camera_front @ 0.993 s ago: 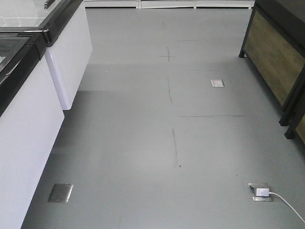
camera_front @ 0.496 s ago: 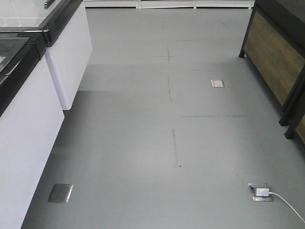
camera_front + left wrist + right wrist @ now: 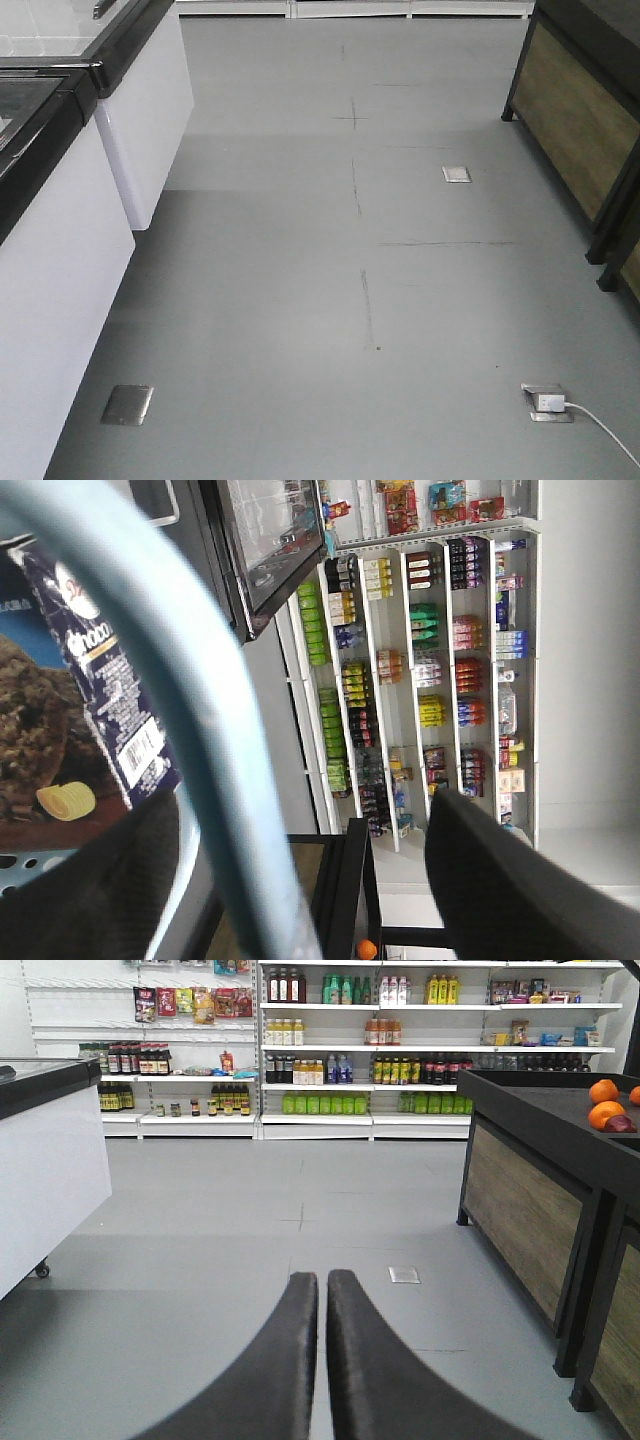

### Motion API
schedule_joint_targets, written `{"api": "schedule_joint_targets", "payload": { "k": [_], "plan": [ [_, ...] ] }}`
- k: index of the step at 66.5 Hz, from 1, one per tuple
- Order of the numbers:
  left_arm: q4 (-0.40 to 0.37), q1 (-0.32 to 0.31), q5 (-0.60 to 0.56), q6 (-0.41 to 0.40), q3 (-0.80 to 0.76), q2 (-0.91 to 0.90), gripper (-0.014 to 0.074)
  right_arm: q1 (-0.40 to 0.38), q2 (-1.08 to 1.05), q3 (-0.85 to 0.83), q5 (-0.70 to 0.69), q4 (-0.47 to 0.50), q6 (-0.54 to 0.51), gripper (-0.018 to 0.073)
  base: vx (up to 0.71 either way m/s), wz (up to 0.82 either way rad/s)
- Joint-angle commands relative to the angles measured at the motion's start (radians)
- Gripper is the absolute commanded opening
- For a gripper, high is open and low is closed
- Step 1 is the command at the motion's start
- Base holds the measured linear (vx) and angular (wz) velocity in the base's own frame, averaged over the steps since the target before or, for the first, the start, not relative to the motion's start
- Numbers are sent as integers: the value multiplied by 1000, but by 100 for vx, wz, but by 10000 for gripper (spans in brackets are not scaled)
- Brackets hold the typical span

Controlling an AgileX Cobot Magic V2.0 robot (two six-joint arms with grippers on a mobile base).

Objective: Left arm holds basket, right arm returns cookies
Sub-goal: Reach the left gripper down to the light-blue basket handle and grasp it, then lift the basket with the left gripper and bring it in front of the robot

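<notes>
In the left wrist view the light blue handle of the basket [image 3: 200, 730] runs slanting between the two black fingers of my left gripper [image 3: 300, 800]. The jaws stand wide apart, and the handle lies close to the left finger [image 3: 110, 880]. Behind the handle, the dark navy cookies [image 3: 90, 690] box with white lettering and a barcode patch rests in the basket, whose perforated blue wall [image 3: 20, 865] shows at the lower left. My right gripper [image 3: 322, 1278] is shut with nothing between its fingers and hangs over the grey floor. Neither arm shows in the front view.
A white freezer cabinet [image 3: 60, 250] lines the left of the aisle. A black and wood stand [image 3: 575, 120] lines the right and carries oranges [image 3: 605, 1100]. A floor outlet with a white cable [image 3: 548, 402] sits at the lower right. Stocked shelves [image 3: 330, 1050] fill the far wall.
</notes>
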Motion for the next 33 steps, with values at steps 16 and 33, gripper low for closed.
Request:
{"api": "schedule_joint_targets", "payload": {
  "k": [16,33],
  "plan": [
    [-106,5,18,2,-26,-53,217,-4,-13,18,-73,-11,1,-6,0,0],
    [-197,8,34,25,-27,-53,-8,-4,-13,18,-73,-11,1,-6,0,0]
  ]
}}
